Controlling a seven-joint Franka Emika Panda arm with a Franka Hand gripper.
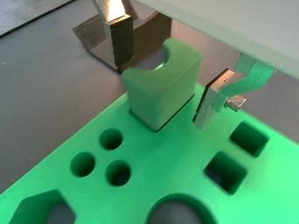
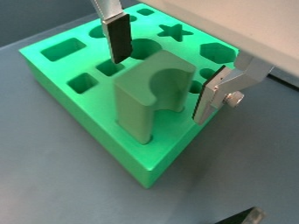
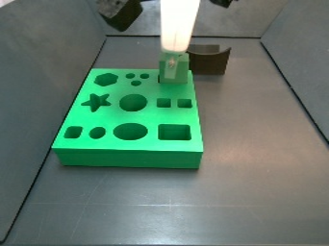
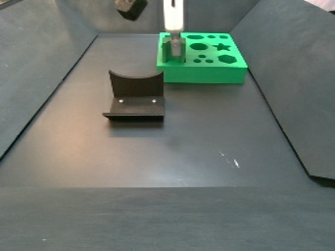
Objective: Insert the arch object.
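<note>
The arch object [image 1: 163, 87] is a tall bright green block with a curved notch in its top. It stands upright at a corner of the green holed board [image 1: 70, 188]; I cannot tell how deep its foot sits. It also shows in the other wrist view [image 2: 149, 101] and in both side views [image 3: 174, 72] [image 4: 171, 46]. My gripper [image 1: 163, 92] is open and straddles the block. Its fingers [image 1: 117, 39] stand apart from the block's sides with gaps showing, as in the other wrist view [image 2: 160, 86].
The board [image 3: 129, 154] has star, round, hexagon and square cut-outs. The dark fixture [image 3: 209, 60] stands on the floor just beyond the board and shows in a side view [image 4: 135, 98]. Dark walls enclose the grey floor [image 4: 170, 186].
</note>
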